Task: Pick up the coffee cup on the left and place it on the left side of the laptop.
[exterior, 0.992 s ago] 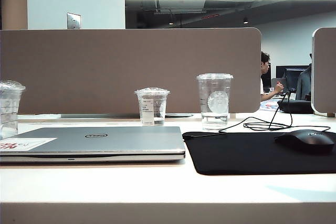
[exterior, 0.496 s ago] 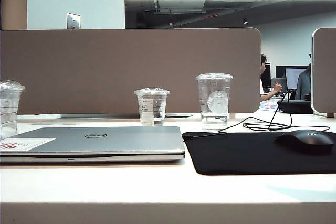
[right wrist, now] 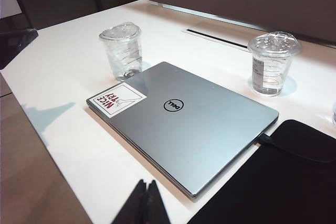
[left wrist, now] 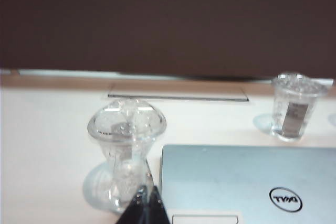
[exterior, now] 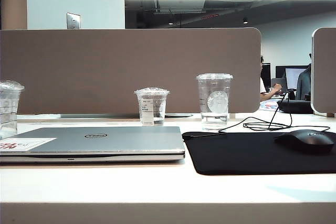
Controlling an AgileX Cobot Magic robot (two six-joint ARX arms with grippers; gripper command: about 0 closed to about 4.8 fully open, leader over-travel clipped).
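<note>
dell logo + "nice try" sticker (right wrist: 116, 100) on laptop (right wrist: 199, 124) lid

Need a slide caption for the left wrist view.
Shut left gripper near coffee cup standing left of the laptop.

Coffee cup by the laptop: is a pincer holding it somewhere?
No. The coffee cup stands free left of the laptop. The left pincer and the right pincer are both shut on nothing.
</note>
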